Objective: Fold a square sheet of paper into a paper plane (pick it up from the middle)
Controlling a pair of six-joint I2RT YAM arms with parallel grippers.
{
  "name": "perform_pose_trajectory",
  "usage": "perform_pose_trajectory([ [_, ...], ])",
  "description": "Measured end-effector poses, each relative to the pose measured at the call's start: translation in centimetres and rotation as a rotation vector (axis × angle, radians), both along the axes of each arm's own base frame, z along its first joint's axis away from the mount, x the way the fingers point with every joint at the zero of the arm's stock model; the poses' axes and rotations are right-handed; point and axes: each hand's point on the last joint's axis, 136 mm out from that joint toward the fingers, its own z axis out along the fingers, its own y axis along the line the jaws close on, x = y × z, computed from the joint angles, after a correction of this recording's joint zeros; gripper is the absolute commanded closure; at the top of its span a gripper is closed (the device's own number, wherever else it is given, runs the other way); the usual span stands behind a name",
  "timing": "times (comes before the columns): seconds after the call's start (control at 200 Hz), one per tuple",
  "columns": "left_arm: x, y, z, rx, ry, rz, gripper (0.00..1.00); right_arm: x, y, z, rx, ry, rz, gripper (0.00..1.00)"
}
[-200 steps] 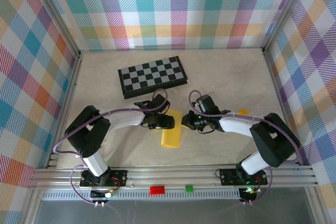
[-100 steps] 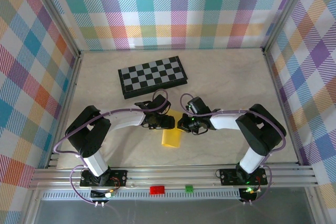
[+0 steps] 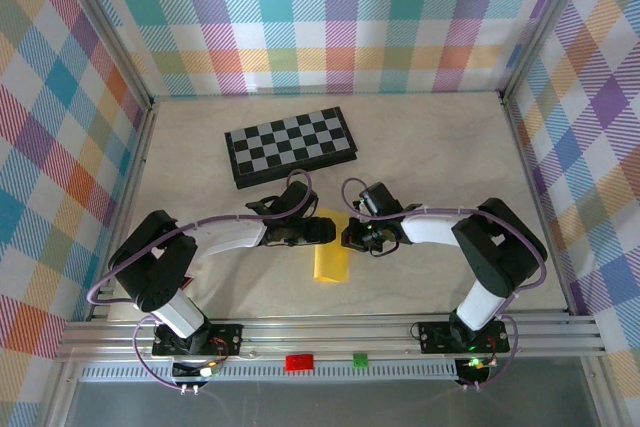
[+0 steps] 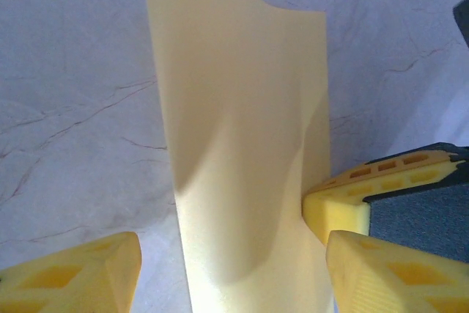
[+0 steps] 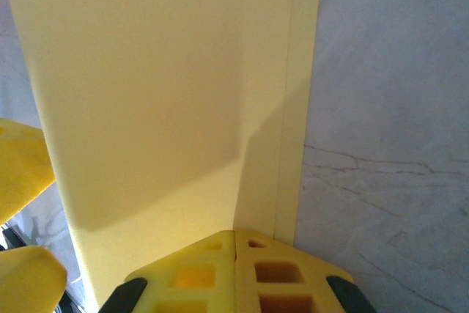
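Where nearest the rail point(image 3: 330, 332), leaves the near end of the square sheet of paper point(image 3: 333, 259) free, with bare table point(image 3: 450, 157) on either side of it and room to slide or turn. Finds that sheet already doubled into a narrow strip running near to far, with no dart shape yet, so probably early in the folding. Straddles the strip's far half with the left gripper point(image 3: 322, 231), its yellow fingers point(image 4: 73, 276) spread wide to both sides and clamping nothing, seemingly to fence the paper in or to stand ready to press. Shows, from the left wrist, the paper bowing up off the surface rather than lying flat, its far edge curled. Meets the strip's right edge with the right gripper point(image 3: 350, 238), clenched tight, its fingertips point(image 5: 198, 276) pressed together right at the loose edges. Cannot tell whether nipping a layer or merely pushing it down, though likely there to hold the loose edges together. Puts the two grippers just beside each other over the strip, with little room between, so calls for care against a knock. Leaves open table beyond the strip's far end up to the chessboard point(image 3: 290, 145), lying apart and slightly askew, then more bare surface to the checked back wall point(image 3: 340, 27).
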Motion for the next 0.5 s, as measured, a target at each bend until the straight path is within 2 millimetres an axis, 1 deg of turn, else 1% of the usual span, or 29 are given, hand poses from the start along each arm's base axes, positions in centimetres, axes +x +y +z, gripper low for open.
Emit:
perform_pose_trajectory([
  [0.5,-0.34,-0.45,0.01,-0.025,0.023,-0.006,0.46,-0.04,0.07,-0.02,0.006,0.007,0.014,0.99],
])
